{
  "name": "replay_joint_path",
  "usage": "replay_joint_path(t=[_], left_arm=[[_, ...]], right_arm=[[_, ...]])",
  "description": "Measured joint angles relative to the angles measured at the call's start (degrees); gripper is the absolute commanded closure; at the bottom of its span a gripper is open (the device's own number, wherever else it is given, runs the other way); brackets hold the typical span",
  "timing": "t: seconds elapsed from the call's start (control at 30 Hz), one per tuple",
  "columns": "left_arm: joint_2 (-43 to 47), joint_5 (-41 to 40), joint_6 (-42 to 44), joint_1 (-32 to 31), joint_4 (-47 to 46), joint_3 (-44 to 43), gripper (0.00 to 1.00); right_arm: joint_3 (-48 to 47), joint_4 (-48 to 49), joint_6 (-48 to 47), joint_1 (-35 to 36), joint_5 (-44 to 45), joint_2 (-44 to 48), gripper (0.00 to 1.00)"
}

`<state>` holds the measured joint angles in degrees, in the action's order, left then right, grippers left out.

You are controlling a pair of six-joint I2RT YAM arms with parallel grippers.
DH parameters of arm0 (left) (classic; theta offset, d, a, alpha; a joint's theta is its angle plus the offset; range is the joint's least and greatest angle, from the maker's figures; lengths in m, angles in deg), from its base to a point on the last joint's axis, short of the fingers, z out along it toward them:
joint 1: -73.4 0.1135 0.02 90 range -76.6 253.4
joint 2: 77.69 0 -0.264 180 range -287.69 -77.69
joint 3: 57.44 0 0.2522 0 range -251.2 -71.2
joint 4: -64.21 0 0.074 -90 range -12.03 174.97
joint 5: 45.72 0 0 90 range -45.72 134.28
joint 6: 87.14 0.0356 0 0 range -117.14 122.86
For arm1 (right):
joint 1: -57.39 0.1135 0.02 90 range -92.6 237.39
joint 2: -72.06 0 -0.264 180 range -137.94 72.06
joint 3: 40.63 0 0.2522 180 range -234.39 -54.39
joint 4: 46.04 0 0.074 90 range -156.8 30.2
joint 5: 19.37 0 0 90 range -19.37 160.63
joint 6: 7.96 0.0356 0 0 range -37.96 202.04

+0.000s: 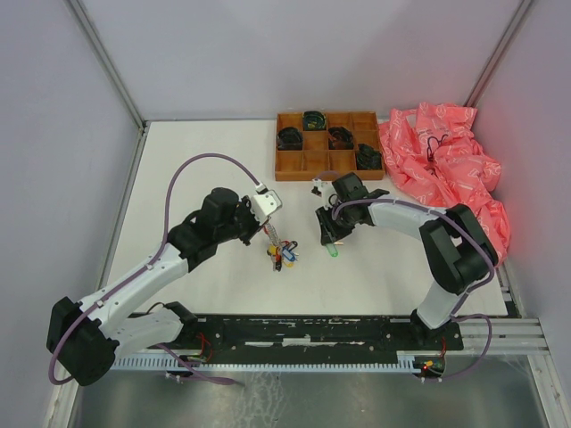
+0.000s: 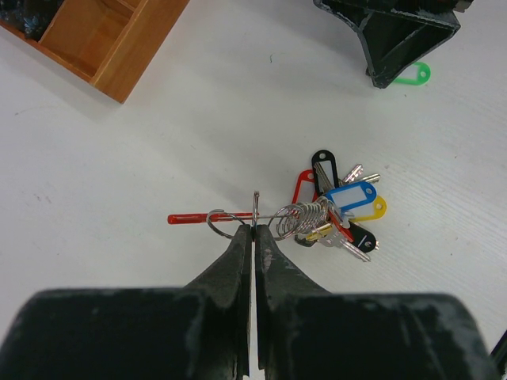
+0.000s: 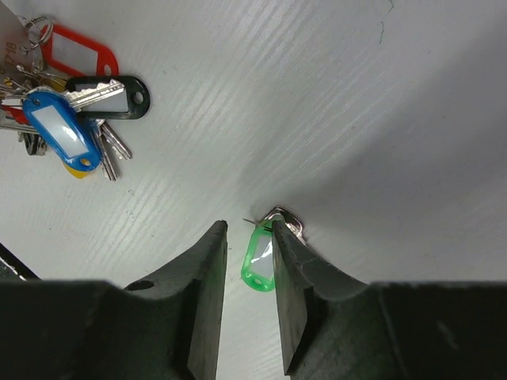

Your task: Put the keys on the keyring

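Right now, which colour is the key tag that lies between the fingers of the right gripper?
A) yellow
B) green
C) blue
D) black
B: in the right wrist view, the green tag lies between the two fingers of the right gripper, while the other coloured tags sit in the bunch of keys, apart from it.
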<state>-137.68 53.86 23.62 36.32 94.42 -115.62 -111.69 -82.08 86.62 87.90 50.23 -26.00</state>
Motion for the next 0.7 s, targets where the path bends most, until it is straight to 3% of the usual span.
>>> replay_joint_path(t=[0.4,0.7], left_arm=[[0.0,0.0,0.0,0.0,0.2,0.0,0.97],[0.0,0.0,0.0,0.1,0.2,0.0,0.97]], right_arm=[[0.0,1.8,0.0,0.0,0.3,-2.1,0.73],[0.2,2.1,0.2,0.2,1.7,-2.1,0.92]])
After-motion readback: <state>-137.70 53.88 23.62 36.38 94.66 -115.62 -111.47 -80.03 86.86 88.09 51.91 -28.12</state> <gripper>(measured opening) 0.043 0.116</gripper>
